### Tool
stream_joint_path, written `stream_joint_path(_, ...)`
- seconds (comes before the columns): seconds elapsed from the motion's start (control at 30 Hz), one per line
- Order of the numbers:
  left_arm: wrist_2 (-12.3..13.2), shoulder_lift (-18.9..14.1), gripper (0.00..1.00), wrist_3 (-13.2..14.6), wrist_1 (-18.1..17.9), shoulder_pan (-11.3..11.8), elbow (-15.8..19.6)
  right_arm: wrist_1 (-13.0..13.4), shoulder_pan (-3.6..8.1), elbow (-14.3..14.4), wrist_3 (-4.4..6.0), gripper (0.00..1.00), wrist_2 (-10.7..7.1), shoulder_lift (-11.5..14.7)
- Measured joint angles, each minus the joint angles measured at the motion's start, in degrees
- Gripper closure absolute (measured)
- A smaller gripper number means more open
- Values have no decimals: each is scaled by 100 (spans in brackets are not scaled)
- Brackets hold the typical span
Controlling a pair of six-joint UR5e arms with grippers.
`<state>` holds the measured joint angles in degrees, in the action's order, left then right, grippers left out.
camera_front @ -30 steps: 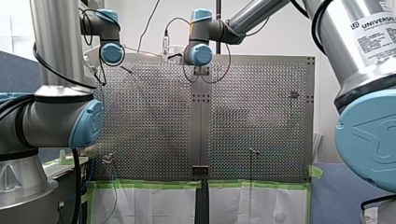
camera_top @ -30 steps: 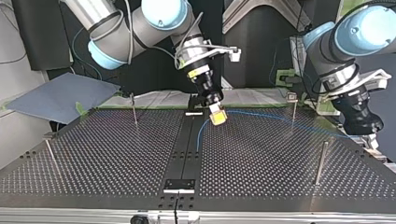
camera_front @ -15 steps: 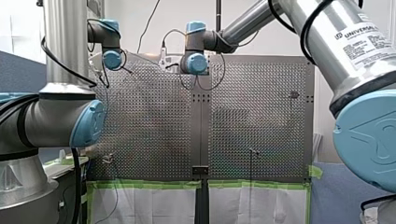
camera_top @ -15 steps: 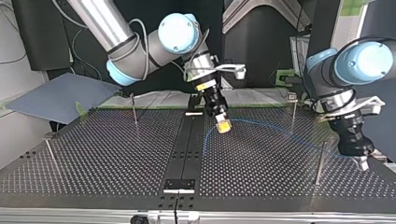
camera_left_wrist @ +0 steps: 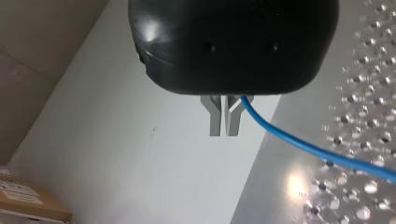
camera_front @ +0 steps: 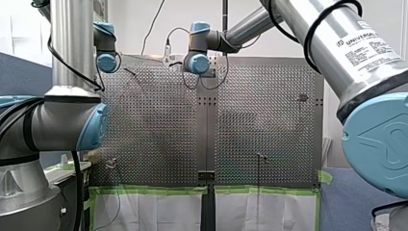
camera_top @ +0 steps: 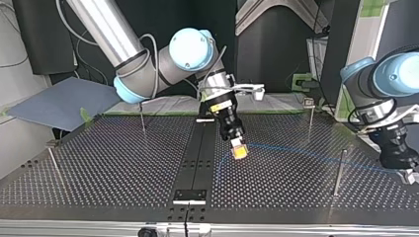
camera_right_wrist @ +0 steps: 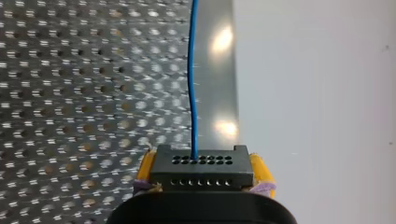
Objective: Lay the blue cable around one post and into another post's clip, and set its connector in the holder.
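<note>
Bench [camera_top: 99,163] of perforated metal is filling the top view, with a black strip [camera_top: 197,158] running down its middle from 12 to 6 o'clock. Nearest the camera, at the strip's 6 o'clock end, a small black bracket [camera_top: 189,195] is sitting flat. Toward 4 o'clock the near post [camera_top: 338,170] is standing upright.

Just to the 3 o'clock side of the strip, around mid-bench, the robot's right claw [camera_top: 239,153] is hanging low over the holes, its arm stretching in from 11 o'clock. In the right wrist view its yellow pads are pinching the black connector [camera_right_wrist: 201,168] from both sides, and the blue cable [camera_right_wrist: 192,84] is leaving the connector's upper row of holes and running straight ahead.

In the top view the cable is sweeping from the connector toward 4 o'clock, crossing the near post's upper part; whether it is touching the post cannot be told. It is ending at the left claw [camera_top: 406,176] by the bench's 4 o'clock edge. The left wrist view shows that claw's metal fingers pressed together, with the cable emerging at their root.

Farther back, the clip post [camera_top: 310,118] is standing at 2 o'clock, with the cable passing on its near side, below the clip. A thin post [camera_top: 142,117] is standing at 11 o'clock.
</note>
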<state>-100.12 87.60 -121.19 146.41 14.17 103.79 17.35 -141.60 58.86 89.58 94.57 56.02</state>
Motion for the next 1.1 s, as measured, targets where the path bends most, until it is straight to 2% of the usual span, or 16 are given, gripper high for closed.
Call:
stream_joint_path(0.27,341,284,91,77,-119,49,-68,-6,6,-188,-9,100,-19,-54)
stream_joint_path(0.67,417,554,91,16,-254,89,-104,96,15,-202,0,100,-96,-115)
stream_joint_path(0.93,443,622,91,-14,-357,106,-107,199,53,-215,0,100,-141,-143)
stream_joint_path(1.1,531,797,91,-17,-373,72,-107,138,69,-327,0,100,-165,-256)
